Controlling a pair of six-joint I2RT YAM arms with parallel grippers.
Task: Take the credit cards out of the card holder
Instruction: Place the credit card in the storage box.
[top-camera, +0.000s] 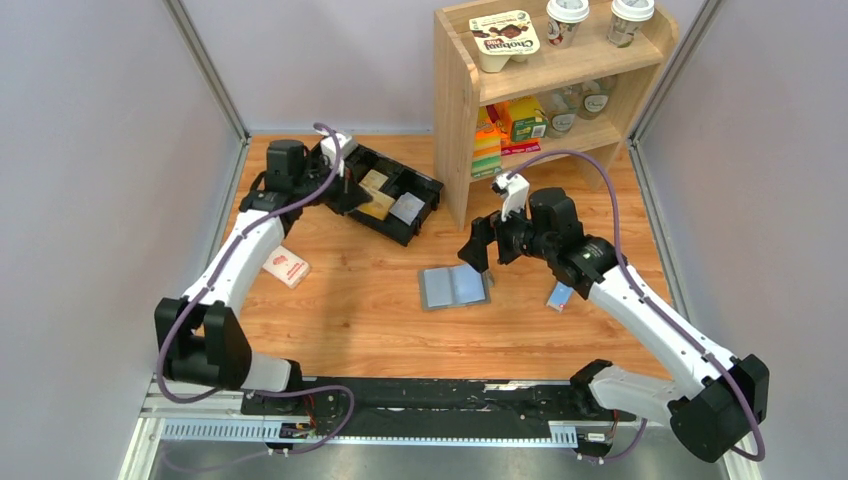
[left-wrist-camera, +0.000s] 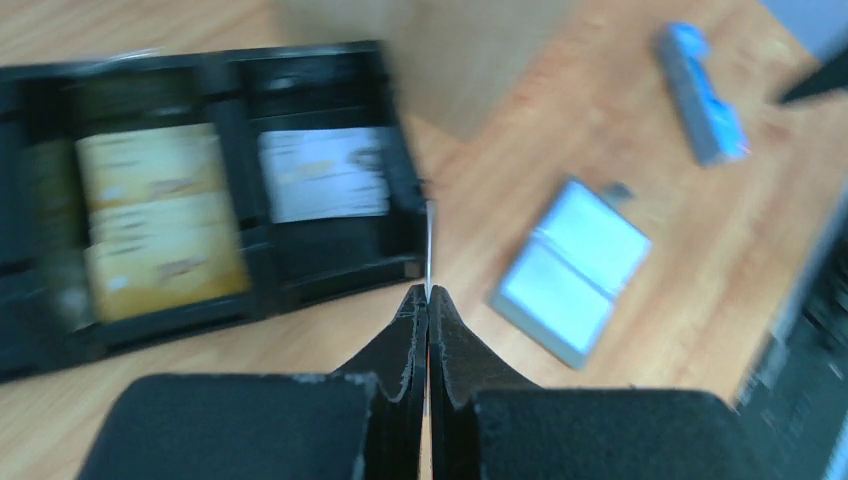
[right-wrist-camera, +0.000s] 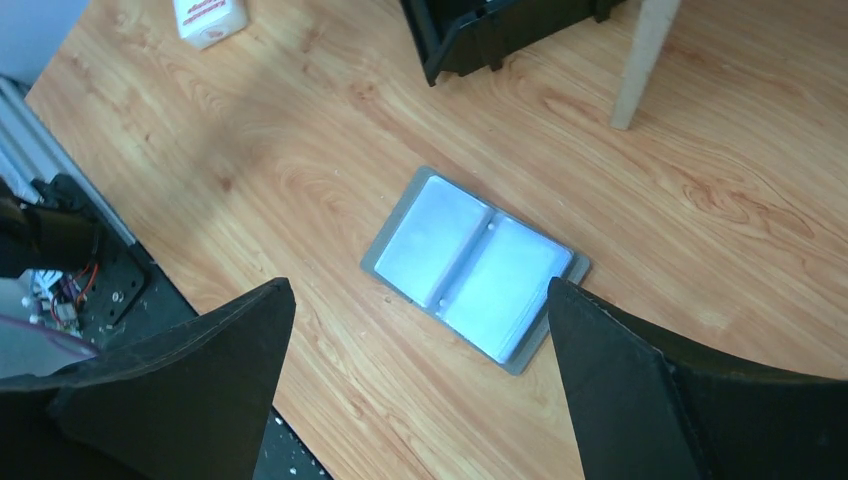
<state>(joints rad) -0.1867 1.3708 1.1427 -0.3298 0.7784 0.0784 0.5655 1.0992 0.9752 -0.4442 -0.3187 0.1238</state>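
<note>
Grey-blue card holder lies open, flat, mid-desk | right gripper spread wide directly above it, not touching | left gripper pressed together at black tray | tan and pale credit cards lie in tray compartments

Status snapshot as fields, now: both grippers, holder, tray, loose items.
left gripper: shut by the tray, on what looks like a card seen edge-on
right gripper: open, above the holder, holding nothing
holder: open flat on the table; glare hides whether cards remain inside
tray: tan cards in one compartment, pale card in the next
loose items: white-and-red box beside the left arm, blue packet beside the right arm
</note>
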